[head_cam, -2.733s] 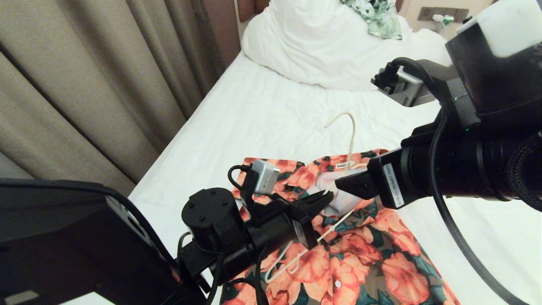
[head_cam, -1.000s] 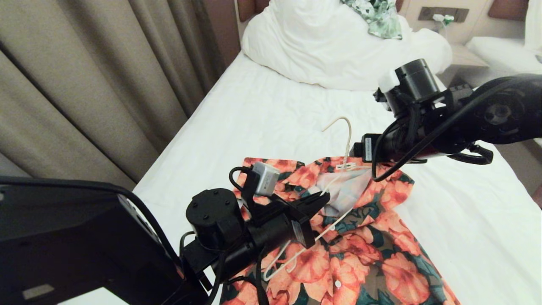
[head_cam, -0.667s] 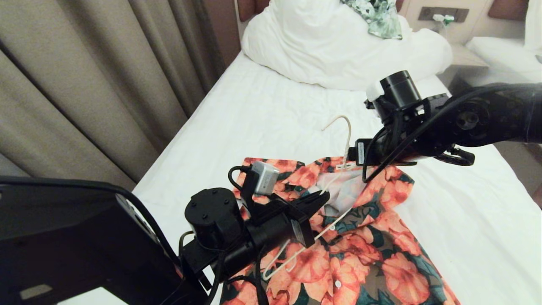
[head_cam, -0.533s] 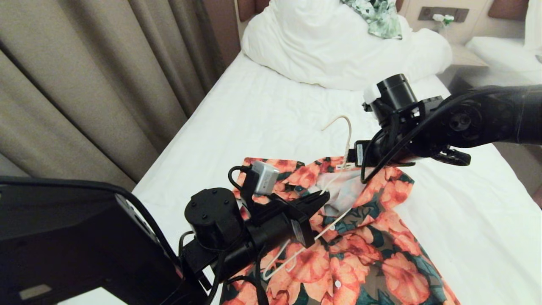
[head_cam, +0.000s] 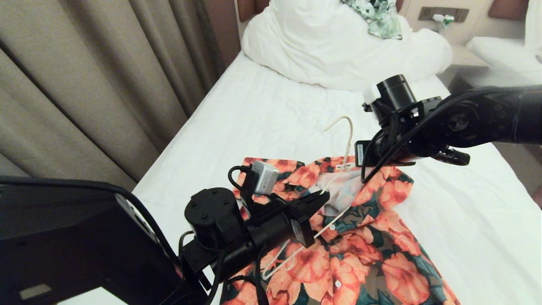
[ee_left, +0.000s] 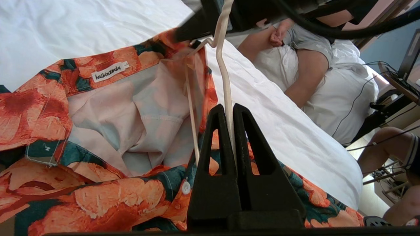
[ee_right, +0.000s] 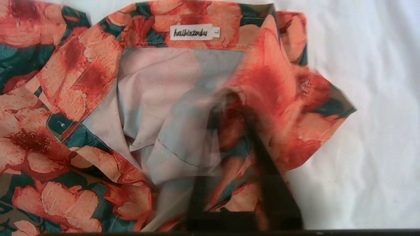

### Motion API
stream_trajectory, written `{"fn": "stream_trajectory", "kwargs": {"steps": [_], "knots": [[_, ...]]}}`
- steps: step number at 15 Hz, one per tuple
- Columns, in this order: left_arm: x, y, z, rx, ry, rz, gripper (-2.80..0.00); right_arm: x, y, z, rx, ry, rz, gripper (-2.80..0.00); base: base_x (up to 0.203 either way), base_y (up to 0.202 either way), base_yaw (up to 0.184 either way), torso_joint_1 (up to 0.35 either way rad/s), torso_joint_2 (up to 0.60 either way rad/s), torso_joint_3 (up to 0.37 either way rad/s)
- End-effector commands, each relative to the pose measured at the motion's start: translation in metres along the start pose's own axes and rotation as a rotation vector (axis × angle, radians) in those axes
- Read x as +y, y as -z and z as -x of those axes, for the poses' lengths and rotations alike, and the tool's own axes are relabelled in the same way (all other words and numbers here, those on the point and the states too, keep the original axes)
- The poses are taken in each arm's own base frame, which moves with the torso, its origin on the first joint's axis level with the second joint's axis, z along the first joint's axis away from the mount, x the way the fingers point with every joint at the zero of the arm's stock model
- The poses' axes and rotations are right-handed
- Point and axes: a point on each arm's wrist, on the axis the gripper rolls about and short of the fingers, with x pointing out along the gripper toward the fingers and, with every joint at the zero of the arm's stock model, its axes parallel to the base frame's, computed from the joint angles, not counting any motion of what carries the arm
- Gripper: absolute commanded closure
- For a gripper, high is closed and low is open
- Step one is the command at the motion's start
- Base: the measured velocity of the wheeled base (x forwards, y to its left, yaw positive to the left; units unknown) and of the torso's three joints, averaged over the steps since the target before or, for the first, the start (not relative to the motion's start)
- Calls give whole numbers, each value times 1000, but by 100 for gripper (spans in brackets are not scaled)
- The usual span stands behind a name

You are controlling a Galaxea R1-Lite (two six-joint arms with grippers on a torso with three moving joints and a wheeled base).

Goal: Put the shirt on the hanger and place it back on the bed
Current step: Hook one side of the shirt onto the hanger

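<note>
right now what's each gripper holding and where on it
Left gripper is shut on the hanger, on its wire arm. Right gripper over the shirt collar: grip cannot be told.

light: warm, dim indoor | glare: white bed washes out | blur: right gripper smeared at lower centre | left wrist: sharp

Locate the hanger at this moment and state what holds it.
In the head view the hanger lies mid-bed, its hook past the collar of the shirt; the left gripper clamps one wire.
</note>
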Motion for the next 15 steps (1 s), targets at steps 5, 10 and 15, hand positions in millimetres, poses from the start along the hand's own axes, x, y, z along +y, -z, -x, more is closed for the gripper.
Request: {"fn": "stream_trajectory", "kwargs": {"steps": [5, 10, 15], "knots": [[1, 1, 0, -2, 1, 2, 0, -13, -11, 27, -46, -7, -10, 0, 0, 0, 0, 0, 0, 0], [5, 5, -1, 9, -11, 3, 0, -17, -14, 58, -62, -33, 3, 0, 0, 0, 0, 0, 0, 0], [11, 16, -5, 38, -23, 11, 0, 4, -5, 98, -88, -143, 52, 0, 0, 0, 0, 0, 0, 0]]}}
